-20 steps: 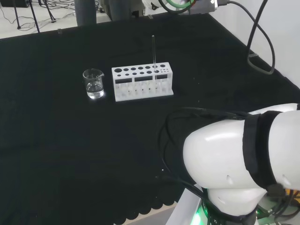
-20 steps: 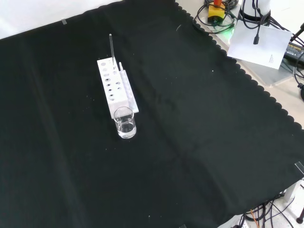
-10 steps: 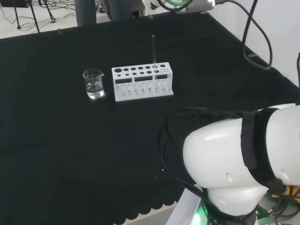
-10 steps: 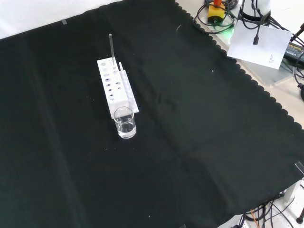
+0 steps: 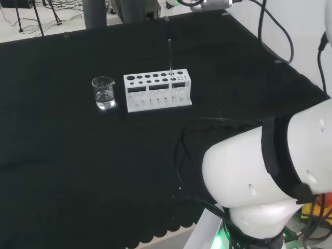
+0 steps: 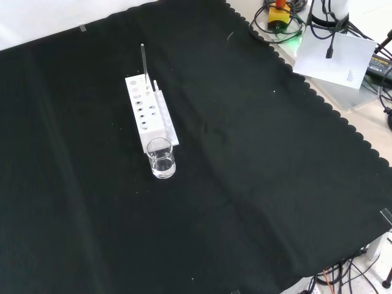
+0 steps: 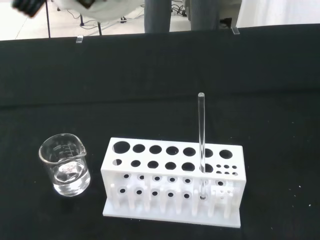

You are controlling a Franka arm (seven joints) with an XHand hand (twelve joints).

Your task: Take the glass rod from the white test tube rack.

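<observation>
- We see a blurred white part of the hand [image 7: 105, 6] at the edge of the wrist view. We cannot tell whether it is released or clenched, and it touches none of the ware.
- Nearest ahead of the hand, well apart from it, the white test tube rack [image 7: 172, 182] stands flat on the black cloth [image 7: 260, 100], its long side turned toward the palm.
- The glass rod [image 7: 201, 135] stands upright in that rack, in a hole of the row facing the hand, near the end away from the beaker. It rises well above the rack top, with nothing touching it.
- Off the rack's other end, just beside it but apart, we see a small clear beaker [image 7: 65, 165] with a little clear liquid in the bottom.
- In the head view the rack [image 5: 157, 91], the rod [image 5: 169, 57] and the beaker [image 5: 104, 92] sit in one line, beyond the arm's white link [image 5: 249, 176].
- In the front view the beaker [image 6: 161, 158] is closest to the camera, then the rack [image 6: 150, 116], with the rod [image 6: 144, 61] at its far end.
</observation>
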